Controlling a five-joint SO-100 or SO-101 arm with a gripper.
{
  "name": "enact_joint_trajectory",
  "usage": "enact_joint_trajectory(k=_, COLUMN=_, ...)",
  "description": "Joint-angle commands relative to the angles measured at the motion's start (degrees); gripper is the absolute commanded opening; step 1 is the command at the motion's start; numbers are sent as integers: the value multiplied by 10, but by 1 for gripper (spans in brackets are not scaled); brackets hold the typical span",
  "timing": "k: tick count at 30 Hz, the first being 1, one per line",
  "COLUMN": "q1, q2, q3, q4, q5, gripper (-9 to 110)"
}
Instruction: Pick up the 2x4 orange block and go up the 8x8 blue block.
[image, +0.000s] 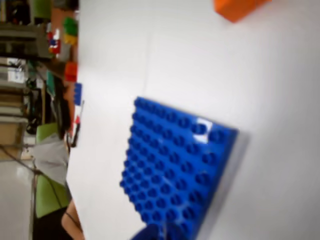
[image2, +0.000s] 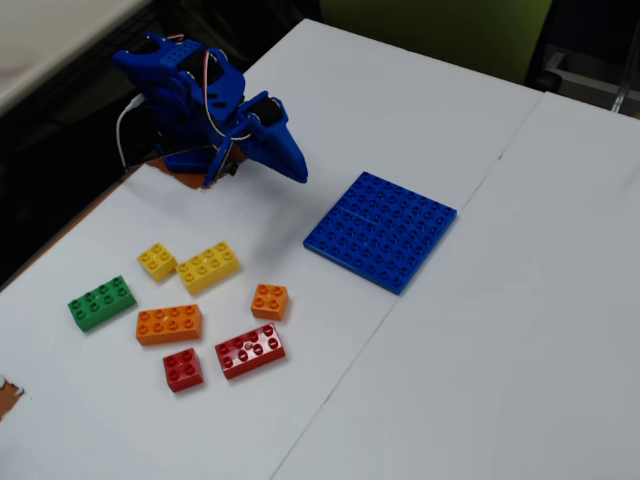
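Observation:
The 2x4 orange block (image2: 169, 323) lies flat on the white table among other bricks at the lower left of the fixed view. The 8x8 blue block (image2: 381, 229) lies flat near the table's middle and fills the lower centre of the wrist view (image: 175, 170). My blue arm is folded at the upper left, and its gripper (image2: 292, 164) hangs above the table, left of the plate and well apart from the orange block. The jaws look closed to a point and hold nothing. An orange brick (image: 239, 7) is cut off by the wrist view's top edge; I cannot tell which one.
Around the orange block lie a green brick (image2: 101, 302), a yellow 2x2 (image2: 157, 260), a yellow 2x4 (image2: 208, 266), an orange 2x2 (image2: 269, 300), a red 2x2 (image2: 183, 369) and a red 2x4 (image2: 250, 350). A table seam runs diagonally right of the plate.

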Motion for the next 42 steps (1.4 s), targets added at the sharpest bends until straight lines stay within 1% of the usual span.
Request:
enact_joint_trajectory(k=1, q1=-11, q2=24, q3=22, q4=-36, q5=-228, gripper=0)
enact_joint_trajectory(k=2, q1=-17, q2=24, q3=22, q4=-34, q5=-290, gripper=0)
enact_joint_trajectory(k=4, q1=-22, q2=24, q3=22, q4=-7, q5=-446, gripper=1)
enact_joint_trajectory(k=7, q1=-21, q2=24, q3=19, q4=69, q5=-652, gripper=0)
enact_joint_trajectory(k=8, q1=-15, q2=24, q3=15, q4=98, q5=-701, gripper=0)
enact_joint_trajectory(k=12, q1=9, q2=18, q3=-26, q4=200, q5=-812, gripper=1)
enact_joint_trajectory(k=15, q1=33, q2=-50, q3=-111, q4=274, q5=-886, gripper=3)
enact_joint_trajectory(k=19, q1=68, q2=-210, q3=-276, q4=351, q5=-963, gripper=5)
enact_joint_trajectory(k=22, q1=107, q2=-350, q3=-424, q4=411, q5=-1034, gripper=11)
enact_joint_trajectory(k=24, q1=144, q2=-447, q3=-527, q4=460, q5=-1108, gripper=16)
enact_joint_trajectory(k=27, q1=212, q2=-581, q3=-652, q4=503, q5=-1241, gripper=18)
enact_joint_trajectory(k=31, q1=301, q2=-716, q3=-766, q4=512, q5=-1405, gripper=20)
enact_joint_trajectory(k=34, q1=359, q2=-781, q3=-812, q4=497, q5=-1506, gripper=20)
enact_joint_trajectory(k=38, q1=411, q2=-825, q3=-812, q4=438, q5=-1590, gripper=21)
enact_joint_trajectory(k=42, q1=444, q2=-863, q3=-812, q4=385, q5=-1625, gripper=24)
